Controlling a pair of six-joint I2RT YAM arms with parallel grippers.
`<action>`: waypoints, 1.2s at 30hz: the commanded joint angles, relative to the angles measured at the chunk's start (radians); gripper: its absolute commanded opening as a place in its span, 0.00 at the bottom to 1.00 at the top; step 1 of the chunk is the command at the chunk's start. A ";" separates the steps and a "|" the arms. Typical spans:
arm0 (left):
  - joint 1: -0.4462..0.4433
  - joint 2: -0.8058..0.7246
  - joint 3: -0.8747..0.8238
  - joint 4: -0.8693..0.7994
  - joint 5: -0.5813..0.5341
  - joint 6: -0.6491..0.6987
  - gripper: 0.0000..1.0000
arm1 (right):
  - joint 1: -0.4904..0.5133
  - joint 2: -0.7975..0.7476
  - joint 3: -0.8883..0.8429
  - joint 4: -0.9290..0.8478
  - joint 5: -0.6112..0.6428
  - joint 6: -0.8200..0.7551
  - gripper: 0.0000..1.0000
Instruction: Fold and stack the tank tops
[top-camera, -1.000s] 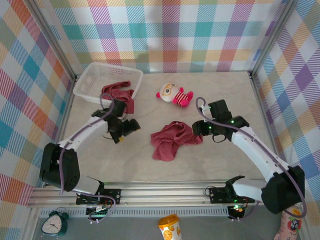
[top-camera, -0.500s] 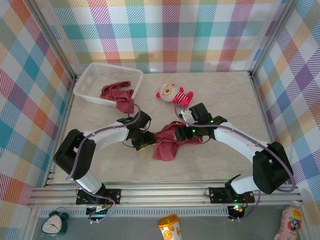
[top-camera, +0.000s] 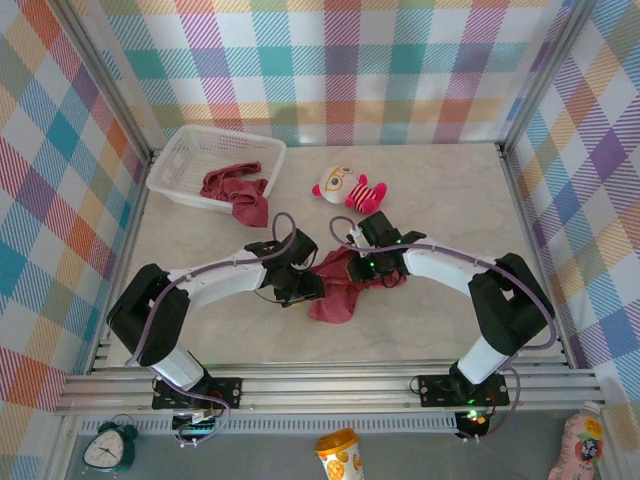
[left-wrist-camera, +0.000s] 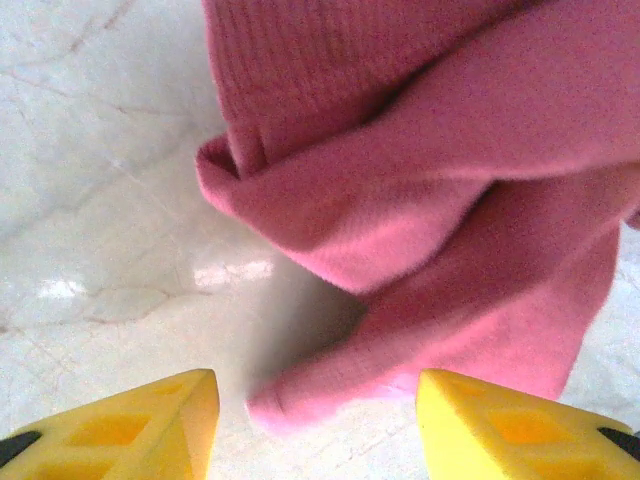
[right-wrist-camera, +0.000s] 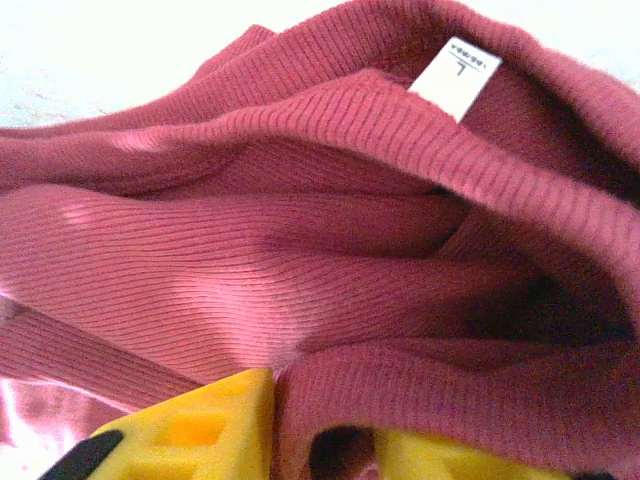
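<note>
One maroon tank top (top-camera: 338, 290) lies crumpled in the middle of the table. My left gripper (top-camera: 306, 286) is at its left edge. In the left wrist view the yellow fingers (left-wrist-camera: 150, 425) stand well apart, and a low fold of the tank top (left-wrist-camera: 420, 230) lies between them, unpinched: my left gripper (left-wrist-camera: 318, 425) is open. My right gripper (top-camera: 366, 266) is on the cloth's upper right part. There my right gripper (right-wrist-camera: 320, 445) is closing on a ribbed hem of the tank top (right-wrist-camera: 300, 280), whose white label (right-wrist-camera: 455, 78) shows. A second tank top (top-camera: 236, 190) hangs over the basket's near rim.
A white plastic basket (top-camera: 190, 160) stands at the back left. A small striped plush doll (top-camera: 350, 188) lies behind the right gripper. Checked walls close off the table on three sides.
Both arms have swung inward from the sides to the middle tank top. The left jaws narrowed around its left edge, and the right jaws narrowed around its upper fold.
</note>
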 joint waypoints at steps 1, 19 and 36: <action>-0.053 -0.006 0.041 -0.074 -0.033 0.038 0.54 | -0.002 -0.008 0.022 0.003 0.021 0.005 0.21; -0.097 0.143 0.081 -0.092 -0.071 0.137 0.40 | -0.019 -0.040 0.018 -0.010 -0.008 0.012 0.14; -0.143 0.090 0.407 -0.200 0.094 0.138 0.00 | -0.257 -0.241 0.121 -0.069 0.061 -0.076 0.01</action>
